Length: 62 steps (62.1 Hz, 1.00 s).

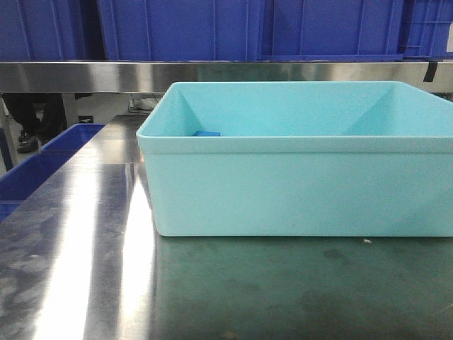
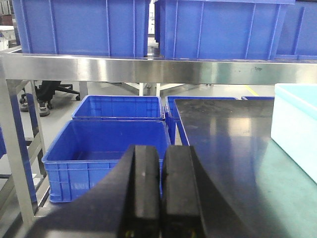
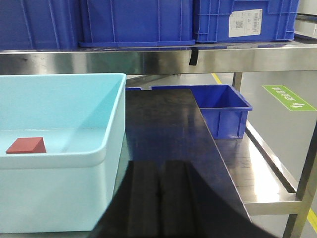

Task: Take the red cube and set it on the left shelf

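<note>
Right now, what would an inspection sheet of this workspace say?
Surface: steel tabletop, shiny.
Job's things: red cube lies inside the turquoise tub; left shelf carries blue crates.
Clutter: small blue piece in the tub.
Grippers: left gripper and right gripper both shut, holding nothing.
Cables: nothing seen.
Surroundings: wheeled chair base; green floor marking.
</note>
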Tool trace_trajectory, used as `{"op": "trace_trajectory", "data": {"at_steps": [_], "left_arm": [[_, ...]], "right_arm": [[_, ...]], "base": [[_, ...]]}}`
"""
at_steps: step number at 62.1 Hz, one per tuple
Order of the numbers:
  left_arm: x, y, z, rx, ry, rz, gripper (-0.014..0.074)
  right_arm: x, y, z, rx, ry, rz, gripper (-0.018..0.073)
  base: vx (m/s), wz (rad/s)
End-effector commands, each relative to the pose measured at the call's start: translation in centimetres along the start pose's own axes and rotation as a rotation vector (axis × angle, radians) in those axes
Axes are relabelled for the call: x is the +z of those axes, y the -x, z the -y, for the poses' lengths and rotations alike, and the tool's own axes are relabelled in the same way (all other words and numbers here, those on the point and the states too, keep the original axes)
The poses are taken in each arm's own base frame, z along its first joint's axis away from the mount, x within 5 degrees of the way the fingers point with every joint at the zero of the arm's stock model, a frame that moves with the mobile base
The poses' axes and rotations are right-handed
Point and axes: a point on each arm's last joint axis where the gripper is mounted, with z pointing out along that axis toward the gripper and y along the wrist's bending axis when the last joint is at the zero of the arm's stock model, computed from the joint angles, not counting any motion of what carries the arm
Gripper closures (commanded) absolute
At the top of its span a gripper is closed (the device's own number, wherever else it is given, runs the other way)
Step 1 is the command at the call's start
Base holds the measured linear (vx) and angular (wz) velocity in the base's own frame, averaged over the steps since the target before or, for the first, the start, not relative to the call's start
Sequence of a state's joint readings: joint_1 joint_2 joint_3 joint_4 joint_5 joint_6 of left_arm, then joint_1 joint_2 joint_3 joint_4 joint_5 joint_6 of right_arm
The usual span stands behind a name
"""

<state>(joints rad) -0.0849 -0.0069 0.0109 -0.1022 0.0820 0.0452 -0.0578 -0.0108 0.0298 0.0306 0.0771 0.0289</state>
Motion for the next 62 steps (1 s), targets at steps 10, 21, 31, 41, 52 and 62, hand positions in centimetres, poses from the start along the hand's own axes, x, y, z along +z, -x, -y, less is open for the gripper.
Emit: {"op": "trace_trajectory", "data": {"at_steps": [10,21,31,41,52,62], "left_arm": [[-0.02,0.07,-0.05,-0.006,-0.001,0.076,0.0495],[-0.02,0.07,-0.05,-0.006,-0.001,0.076,0.0495],[-0.02,0.07,-0.05,-0.006,-0.001,0.076,0.0495],[-0.02,0.07,-0.05,-0.006,-0.001,0.076,0.0495],[-0.02,0.07,-0.05,-0.006,-0.001,0.076,0.0495],[-0.02,0.07,-0.05,-0.006,-0.001,0.076,0.0495]], "right_arm": [[-0.31,1.73,-0.07,-0.004,0.004,0.129,0.0506],[-0.31,1.73,-0.07,-0.004,0.004,0.129,0.0506],[-0.31,1.73,-0.07,-0.004,0.004,0.129,0.0506],[-0.32,1.83,-0.08,-0.004,0.004,0.140,0.0506],[-0.32,1.83,-0.08,-0.004,0.004,0.140,0.0506],[-0.44,2.50,-0.09,-0.003,0.006,0.215,0.0506]], "base": [[0.00,0.00],[0.00,0.00],[0.00,0.00],[0.00,0.00],[0.00,0.00],[0.00,0.00]]}}
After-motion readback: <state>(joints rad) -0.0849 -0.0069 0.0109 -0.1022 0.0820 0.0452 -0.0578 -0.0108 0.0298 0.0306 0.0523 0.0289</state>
